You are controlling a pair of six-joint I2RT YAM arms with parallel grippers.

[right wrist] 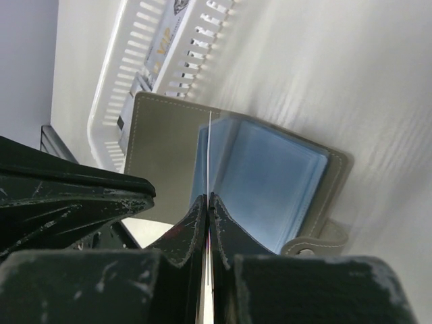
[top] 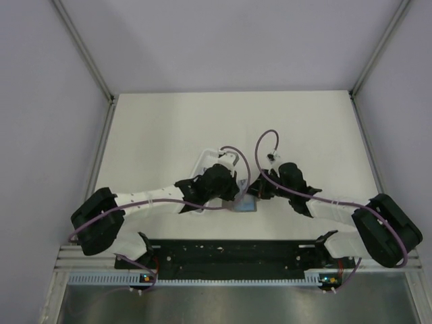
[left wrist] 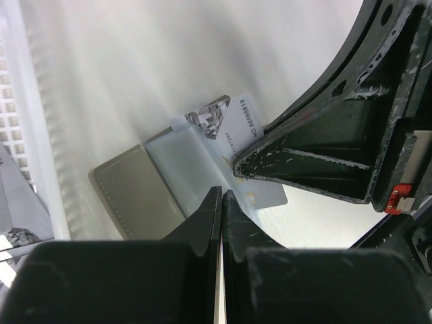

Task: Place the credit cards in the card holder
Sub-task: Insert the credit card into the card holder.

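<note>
Card holder (right wrist: 162, 162): lay open on table (top: 169, 128), near-centre, btwn the two arms, just near-right of white tray (right wrist: 111, 101), bluish pockets facing up. Right gripper (right wrist: 208, 201): fingers together, clamped on one credit card (left wrist: 239, 121), held edge-on over the pockets; more cards (right wrist: 165, 47) sat in tray. Left gripper (left wrist: 221, 199): fingers together, tips at pocket edge; couldn't tell whether a sleeve was pinched.
</note>
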